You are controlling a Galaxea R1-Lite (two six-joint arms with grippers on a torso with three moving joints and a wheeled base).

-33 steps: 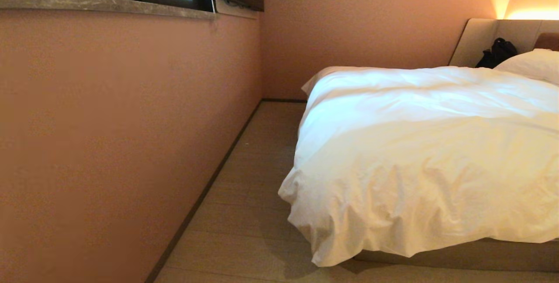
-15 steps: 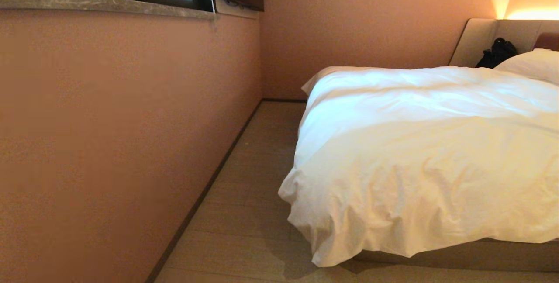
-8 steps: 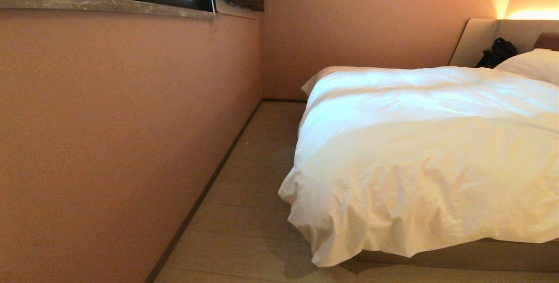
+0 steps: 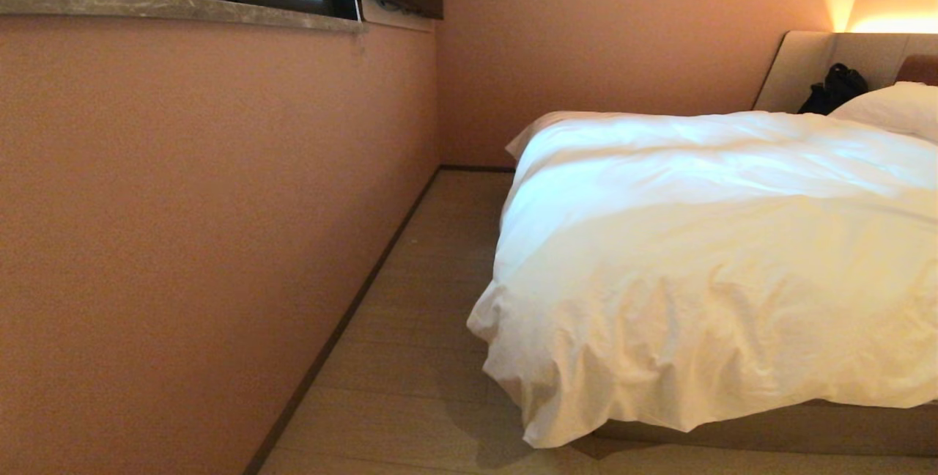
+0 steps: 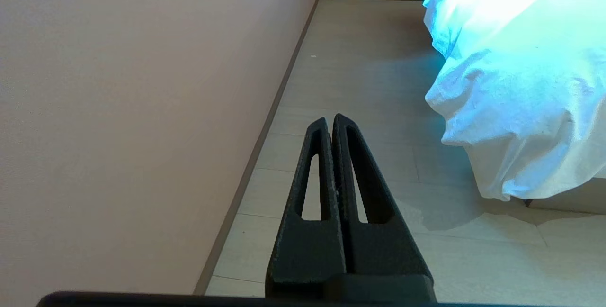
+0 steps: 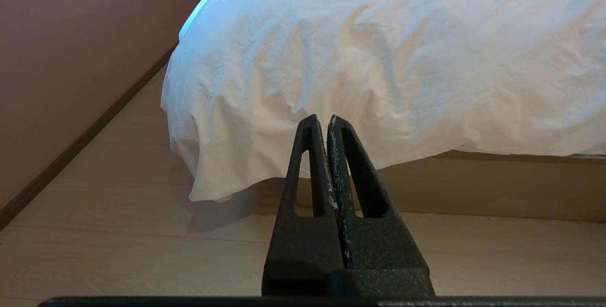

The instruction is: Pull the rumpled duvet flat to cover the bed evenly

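The duvet (image 4: pixel 703 262) lies rumpled over the bed (image 4: pixel 769 424), its near corner sagging past the foot edge almost to the floor (image 4: pixel 418 328). At the head edge we see a white pillow (image 4: pixel 890 108), a black bag (image 4: pixel 834 88) and the padded headboard (image 4: pixel 806 64). The left gripper (image 5: pixel 330 120) hangs above the floor beside the wall (image 4: pixel 205 226), jaws pressed together. The right gripper (image 6: pixel 322 120) faces the duvet's hanging edge, apart from it, jaws likewise pressed together, empty. We find no legible writing.
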